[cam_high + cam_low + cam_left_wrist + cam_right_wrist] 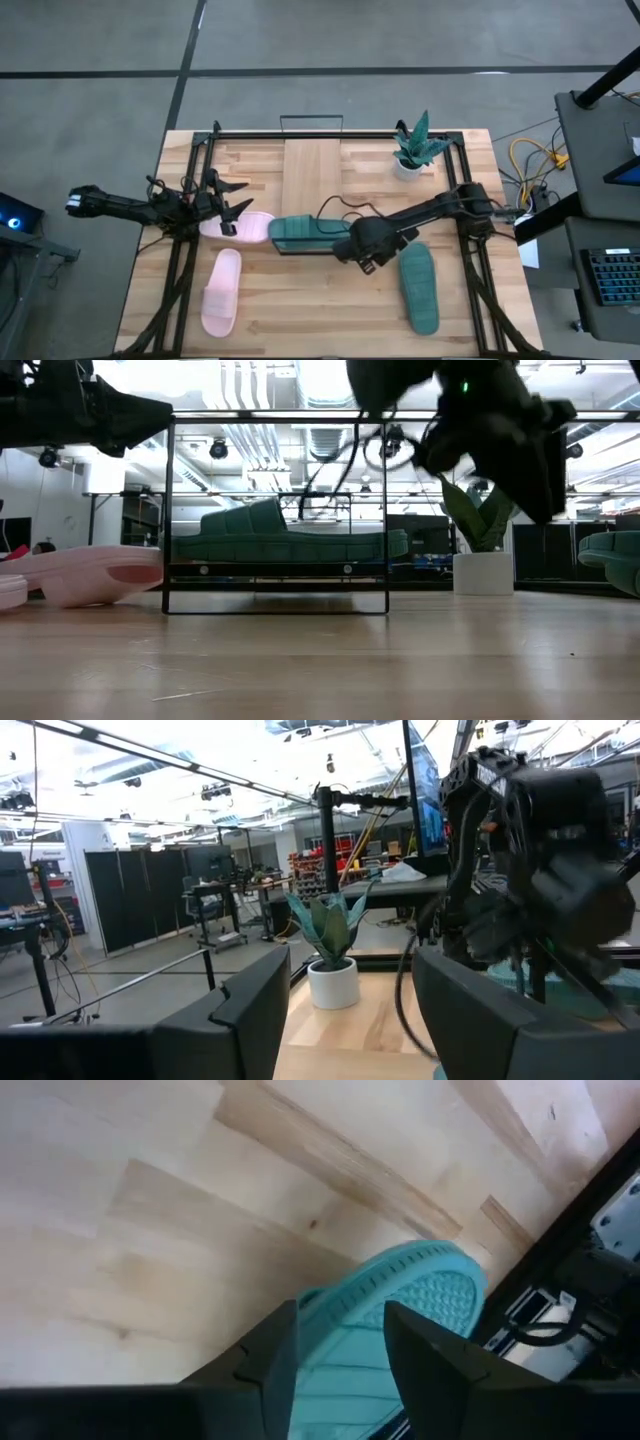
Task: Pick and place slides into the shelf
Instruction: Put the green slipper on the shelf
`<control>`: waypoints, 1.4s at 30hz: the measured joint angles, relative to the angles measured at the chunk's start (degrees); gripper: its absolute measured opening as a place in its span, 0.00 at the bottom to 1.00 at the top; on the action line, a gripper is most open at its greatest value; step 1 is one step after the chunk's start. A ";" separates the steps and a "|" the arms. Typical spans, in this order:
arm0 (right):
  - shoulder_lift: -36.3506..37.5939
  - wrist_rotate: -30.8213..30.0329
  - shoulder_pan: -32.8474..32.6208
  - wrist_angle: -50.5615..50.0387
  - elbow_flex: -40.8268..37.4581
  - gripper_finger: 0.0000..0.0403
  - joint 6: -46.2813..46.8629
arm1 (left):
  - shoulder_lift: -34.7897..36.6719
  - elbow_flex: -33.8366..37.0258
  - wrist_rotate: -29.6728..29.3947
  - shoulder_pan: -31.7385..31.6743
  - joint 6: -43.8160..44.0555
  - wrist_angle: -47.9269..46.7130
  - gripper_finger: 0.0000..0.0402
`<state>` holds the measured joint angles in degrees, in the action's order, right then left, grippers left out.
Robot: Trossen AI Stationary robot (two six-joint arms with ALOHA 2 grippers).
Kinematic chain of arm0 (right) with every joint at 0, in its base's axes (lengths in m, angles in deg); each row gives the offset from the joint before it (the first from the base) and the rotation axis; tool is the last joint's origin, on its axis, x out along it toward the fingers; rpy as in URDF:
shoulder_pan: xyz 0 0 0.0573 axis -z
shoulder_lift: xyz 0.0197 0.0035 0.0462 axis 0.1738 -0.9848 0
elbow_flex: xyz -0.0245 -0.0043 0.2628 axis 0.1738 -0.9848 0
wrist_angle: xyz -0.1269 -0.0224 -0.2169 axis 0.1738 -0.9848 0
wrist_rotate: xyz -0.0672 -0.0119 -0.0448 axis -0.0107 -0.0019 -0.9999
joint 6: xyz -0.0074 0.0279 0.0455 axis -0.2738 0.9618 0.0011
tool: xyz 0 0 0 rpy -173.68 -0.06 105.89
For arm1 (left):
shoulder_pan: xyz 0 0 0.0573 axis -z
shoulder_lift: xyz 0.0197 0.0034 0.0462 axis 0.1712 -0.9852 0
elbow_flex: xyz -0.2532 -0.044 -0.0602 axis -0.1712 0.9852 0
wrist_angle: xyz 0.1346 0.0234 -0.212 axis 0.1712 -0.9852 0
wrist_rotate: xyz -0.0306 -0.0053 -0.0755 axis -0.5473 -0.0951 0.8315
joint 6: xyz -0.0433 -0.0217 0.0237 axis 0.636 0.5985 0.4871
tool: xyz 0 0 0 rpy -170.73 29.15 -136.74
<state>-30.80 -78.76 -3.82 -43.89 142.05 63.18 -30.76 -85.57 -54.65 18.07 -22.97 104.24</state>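
The right gripper (365, 262) hovers near the middle of the table, its fingers (270, 1360) apart with nothing between them. In its wrist view the toe of a teal slide (400, 1320) lies on the wood below, seen through the gap, so the fingers straddle it from above without clamping. Just at its nine o'clock in the high view, a second teal slide (305, 232) lies across the near edge of the shelf (312, 175), the narrow pale board with a thin black frame that runs toward twelve o'clock. At its four o'clock the other teal slide (420, 288) rests on the bare table (330, 320), pointing toward six. My reading is that the arm is placed to go for this one next.

The left gripper (232, 208) waits at nine o'clock, fingers spread and empty, above the heel of a pink slide (240, 227) that lies crosswise just beside the shelf's left side. The second pink slide (222, 292) lies lengthwise at about seven o'clock, well apart from the shelf. A potted plant (415, 145) stands at one o'clock, clear of the work.
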 joint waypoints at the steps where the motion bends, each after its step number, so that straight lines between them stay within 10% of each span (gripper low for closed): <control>1: 1.25 -0.72 -0.08 0.03 0.00 0.33 -0.06 | 0.00 0.00 0.00 0.01 0.00 0.00 0.49; 13: 16.94 -17.38 -12.85 4.41 2.17 0.24 -0.18 | -0.08 0.00 0.01 -0.01 0.02 0.04 0.49; 26: 7.20 -66.31 -35.95 14.16 14.66 0.18 -16.36 | -0.17 0.00 0.02 0.01 0.07 0.09 0.49; 37: -10.76 -58.11 -34.73 13.25 37.83 0.33 -31.72 | -0.11 0.00 0.02 0.00 0.33 0.12 0.49; 42: -12.05 -45.07 -31.25 3.54 41.22 0.49 -16.73 | 0.01 0.00 0.04 0.01 0.50 0.52 0.49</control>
<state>-42.85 -123.83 -35.07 -40.35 183.27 46.44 -30.75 -85.57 -54.61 18.08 -22.47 104.76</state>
